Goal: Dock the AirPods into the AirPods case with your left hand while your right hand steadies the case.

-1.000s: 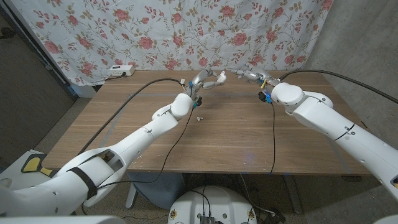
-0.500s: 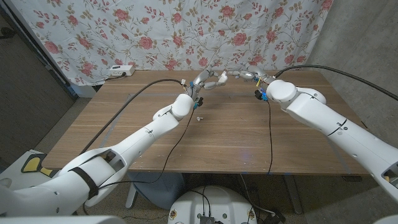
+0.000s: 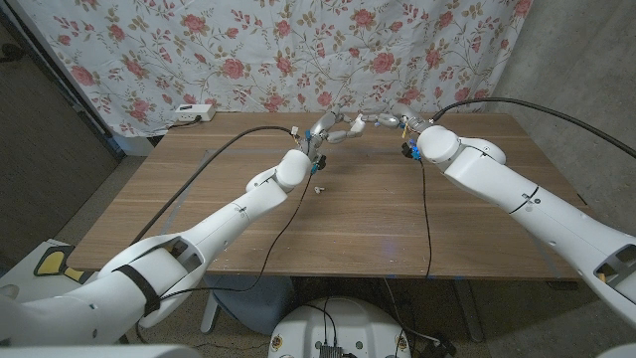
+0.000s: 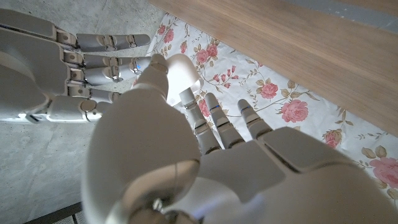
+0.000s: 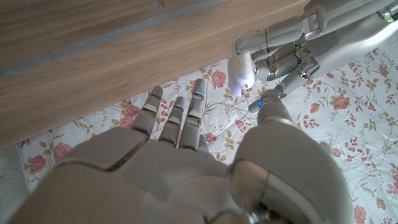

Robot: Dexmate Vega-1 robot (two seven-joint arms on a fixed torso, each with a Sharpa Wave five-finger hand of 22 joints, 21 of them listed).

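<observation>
You had the AirPods case pinched in your left robot hand above the bench, right robot hand spread open just beside it. One AirPod lay near the left arm, so docking looked undone.

White case in left robot hand fingertips

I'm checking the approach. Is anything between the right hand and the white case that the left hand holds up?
Nothing visible does. The case, pinched by the left hand, hangs just beyond the spread fingers of the right hand, with no object between them. Whether they touch is unclear.
</observation>
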